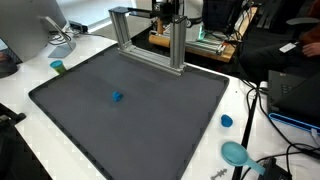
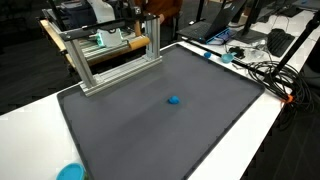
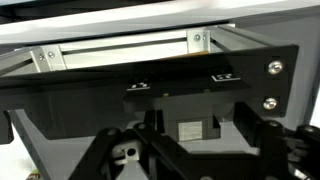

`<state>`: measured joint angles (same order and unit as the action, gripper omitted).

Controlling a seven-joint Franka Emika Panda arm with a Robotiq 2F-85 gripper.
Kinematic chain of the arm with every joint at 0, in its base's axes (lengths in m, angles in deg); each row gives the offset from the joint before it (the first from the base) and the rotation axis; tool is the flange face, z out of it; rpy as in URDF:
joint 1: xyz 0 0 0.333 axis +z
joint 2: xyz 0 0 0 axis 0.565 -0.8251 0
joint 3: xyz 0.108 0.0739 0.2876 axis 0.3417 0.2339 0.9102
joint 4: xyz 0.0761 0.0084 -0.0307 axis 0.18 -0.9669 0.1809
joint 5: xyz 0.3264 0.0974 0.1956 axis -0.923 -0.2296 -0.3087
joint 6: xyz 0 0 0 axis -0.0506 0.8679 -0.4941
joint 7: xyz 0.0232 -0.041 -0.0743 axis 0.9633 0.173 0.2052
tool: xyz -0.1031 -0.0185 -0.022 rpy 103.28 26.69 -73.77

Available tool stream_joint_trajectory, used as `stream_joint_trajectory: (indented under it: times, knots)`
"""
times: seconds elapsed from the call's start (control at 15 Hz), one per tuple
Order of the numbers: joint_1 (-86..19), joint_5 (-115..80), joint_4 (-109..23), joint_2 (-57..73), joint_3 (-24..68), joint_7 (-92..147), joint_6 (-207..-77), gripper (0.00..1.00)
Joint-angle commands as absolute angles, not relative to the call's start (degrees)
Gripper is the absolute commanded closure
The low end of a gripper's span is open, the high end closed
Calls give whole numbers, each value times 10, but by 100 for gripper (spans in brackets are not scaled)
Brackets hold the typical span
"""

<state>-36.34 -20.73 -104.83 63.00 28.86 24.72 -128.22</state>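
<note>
A white counter (image 1: pixel 18 95) in a cluttered lab carries a dark grey mat (image 1: pixel 140 130). At the mat's far edge stands an aluminium frame (image 1: pixel 178 50), which serves as our landmark. In both exterior views we see the jaws high up, just above one end of the frame's top bar. In the wrist view the frame runs across the upper part, and the jaws are open. A small blue piece (image 1: pixel 117 97) lies on the mat, well in front of the frame.

No readable text anywhere; small sticker (image 3: pixel 188 131) in wrist view too blurred.
</note>
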Motion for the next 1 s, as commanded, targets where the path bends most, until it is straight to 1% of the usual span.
stream_joint_trajectory:
  times: [0.0, 0.07, 0.27, 0.33, 0.4, 0.47, 0.73, 0.8, 0.93]
  knots:
    - [-363, -197, -1058, 642, 289, 249, -1278, 14]
    - [-363, -193, -1059, 642, 289, 253, -1283, 8]
    - [-362, -187, -1062, 644, 287, 265, -1285, 0]
    - [-362, -184, -1063, 644, 287, 269, -1286, 5]
    - [-362, -182, -1063, 643, 286, 272, -1287, 6]
    - [-362, -178, -1064, 644, 286, 275, -1289, 10]
    - [-364, -167, -1073, 650, 290, 267, -1304, 13]
    - [-364, -166, -1075, 651, 291, 266, -1305, 13]
    - [-365, -163, -1081, 657, 293, 263, -1312, 15]
